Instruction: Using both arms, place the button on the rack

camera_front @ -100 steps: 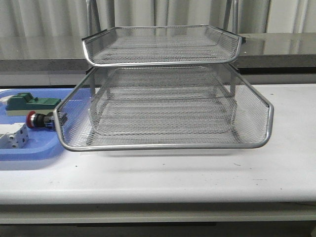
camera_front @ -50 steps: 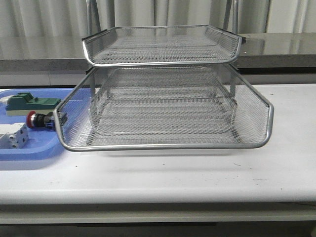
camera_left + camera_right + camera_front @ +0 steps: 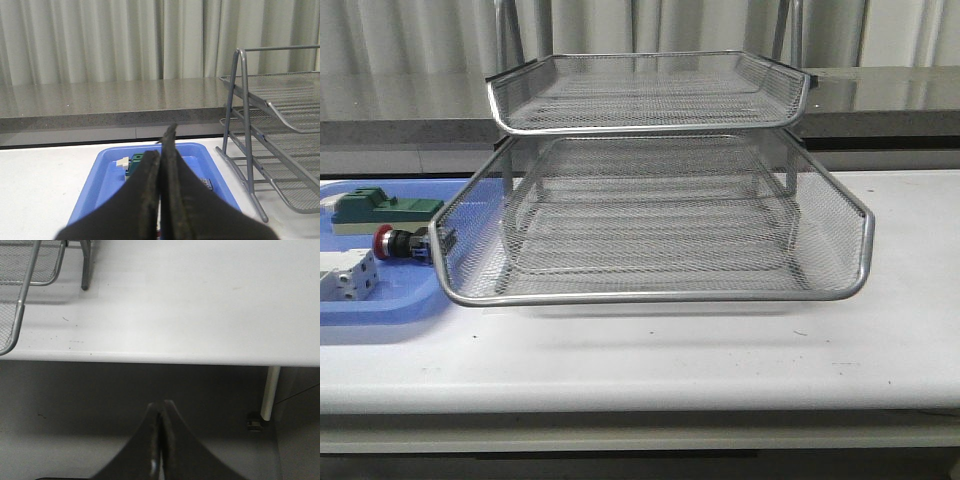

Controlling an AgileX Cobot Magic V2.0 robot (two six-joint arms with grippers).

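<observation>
The button (image 3: 396, 243), red-headed with a dark body, lies on its side in the blue tray (image 3: 380, 305) at the table's left. The silver wire-mesh rack (image 3: 650, 296) fills the table's middle, its lower tray slid forward beside the button. Neither arm shows in the front view. My left gripper (image 3: 162, 142) is shut with nothing in it, hovering over the blue tray (image 3: 107, 172); its fingers hide the button in that view. My right gripper (image 3: 161, 406) is shut and empty, off the table's front edge, with a corner of the rack (image 3: 20, 305) in sight.
In the blue tray a green block (image 3: 382, 209) lies behind the button and a white block (image 3: 348, 275) in front of it. The green block (image 3: 137, 161) also shows past my left fingers. A grey counter (image 3: 880, 95) runs behind the white table (image 3: 720, 350).
</observation>
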